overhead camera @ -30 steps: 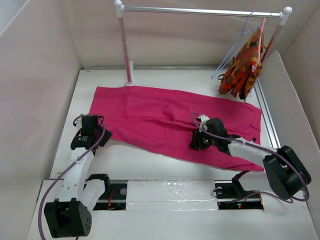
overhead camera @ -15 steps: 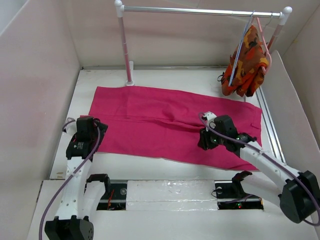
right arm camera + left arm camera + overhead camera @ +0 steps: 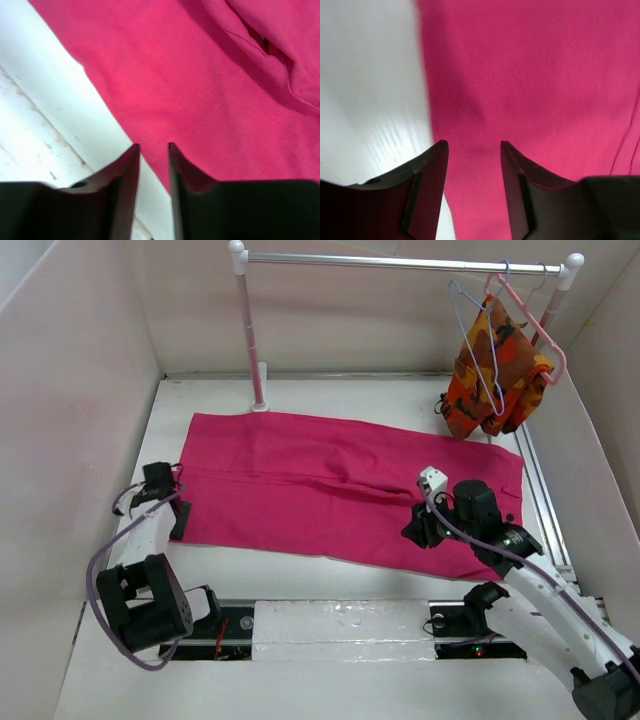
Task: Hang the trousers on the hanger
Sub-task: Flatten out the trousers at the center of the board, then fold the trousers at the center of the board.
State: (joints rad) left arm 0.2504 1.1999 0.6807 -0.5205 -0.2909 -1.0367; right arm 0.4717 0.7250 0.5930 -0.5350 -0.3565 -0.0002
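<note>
Top view: the trousers [image 3: 330, 490] lie flat across the bench [image 3: 300, 575], not yet on the hanger [image 3: 478, 350]. It hangs from the rail [image 3: 400, 260] at the back right, right against the patterned garment [image 3: 500, 380] on its pink hanger [image 3: 530, 324]. My worry is that fetching that thin wire could drag the garment along or knock either hanger off the rail (they hang packed together). The left arm [image 3: 150, 530] sits at the trousers' left end, the right arm [image 3: 470, 525] over their near right part. I see no container anywhere; only the rail carries anything.

Left wrist view: the left jaws stand partly apart with nothing between them, over the cloth's edge beside bare bench. Closing here might pinch just one layer and leave the leg underneath lying there.

Right wrist view: the right jaws show a narrow gap, empty, at the trousers' near edge. I cannot tell whether the tips touch cloth. A shallow bite could slip out on the lift.
</note>
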